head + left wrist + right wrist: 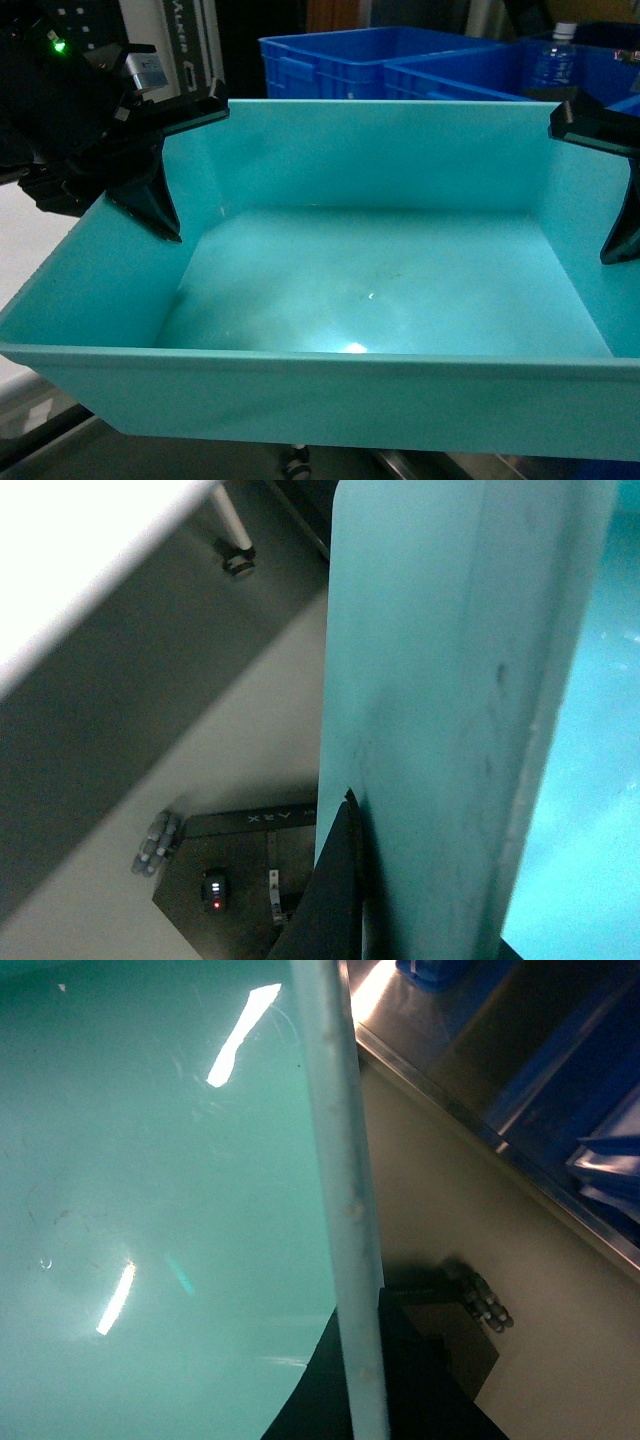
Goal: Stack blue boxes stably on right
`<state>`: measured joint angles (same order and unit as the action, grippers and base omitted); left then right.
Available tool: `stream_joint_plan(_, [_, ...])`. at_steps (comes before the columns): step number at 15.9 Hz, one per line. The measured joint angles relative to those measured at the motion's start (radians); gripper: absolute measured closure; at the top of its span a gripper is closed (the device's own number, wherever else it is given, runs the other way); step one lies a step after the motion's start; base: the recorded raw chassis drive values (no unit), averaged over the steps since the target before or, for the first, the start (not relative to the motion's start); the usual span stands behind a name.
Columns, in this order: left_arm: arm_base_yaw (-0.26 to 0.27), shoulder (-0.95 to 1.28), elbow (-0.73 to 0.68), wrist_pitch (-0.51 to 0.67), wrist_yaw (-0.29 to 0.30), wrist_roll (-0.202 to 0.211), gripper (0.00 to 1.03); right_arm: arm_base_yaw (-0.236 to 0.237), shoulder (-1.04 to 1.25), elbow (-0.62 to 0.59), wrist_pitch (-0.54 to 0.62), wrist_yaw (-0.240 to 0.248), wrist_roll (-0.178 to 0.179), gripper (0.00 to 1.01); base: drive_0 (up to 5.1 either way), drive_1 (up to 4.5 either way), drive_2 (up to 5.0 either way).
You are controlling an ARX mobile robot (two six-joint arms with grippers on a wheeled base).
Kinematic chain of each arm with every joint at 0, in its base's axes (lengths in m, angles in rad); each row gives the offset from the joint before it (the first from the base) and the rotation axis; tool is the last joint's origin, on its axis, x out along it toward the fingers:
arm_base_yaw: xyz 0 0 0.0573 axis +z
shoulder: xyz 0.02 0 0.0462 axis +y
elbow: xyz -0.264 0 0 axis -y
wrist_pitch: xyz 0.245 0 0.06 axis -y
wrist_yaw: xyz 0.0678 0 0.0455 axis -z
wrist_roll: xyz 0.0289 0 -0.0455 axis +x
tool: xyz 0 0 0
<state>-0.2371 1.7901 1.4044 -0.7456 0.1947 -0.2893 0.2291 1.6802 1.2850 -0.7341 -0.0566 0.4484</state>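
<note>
The smooth light turquoise plastic tub (370, 290), open-topped with sloping walls and a thin rim, hangs lifted between the two end effectors and fills most of the head view. The left end effector (160, 170) is clenched on the tub's left wall, one black finger inside (150, 205) and one outside, as the left wrist view also shows (335, 890). The right end effector (610, 180) grips the opposite wall the same way, its finger straddling the thin rim (345, 1210). Holding both side walls likely keeps the wide, flexible tub level and stops it twisting. Beyond the end effectors stand dark blue ribbed plastic crates (350, 60), one holding a clear plastic bottle (552, 60). Below the right end effector runs a steel worktop edge (450, 1090), probably near the stacking spot.
</note>
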Motion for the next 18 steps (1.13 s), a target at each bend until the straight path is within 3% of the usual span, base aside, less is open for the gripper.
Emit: stream_joint_plan(18, [-0.004,0.0,0.0,-0.001,0.0,0.0,1.01,-0.001,0.0,0.0,-0.003,0.001,0.0,0.99,-1.6,-1.56,-1.6])
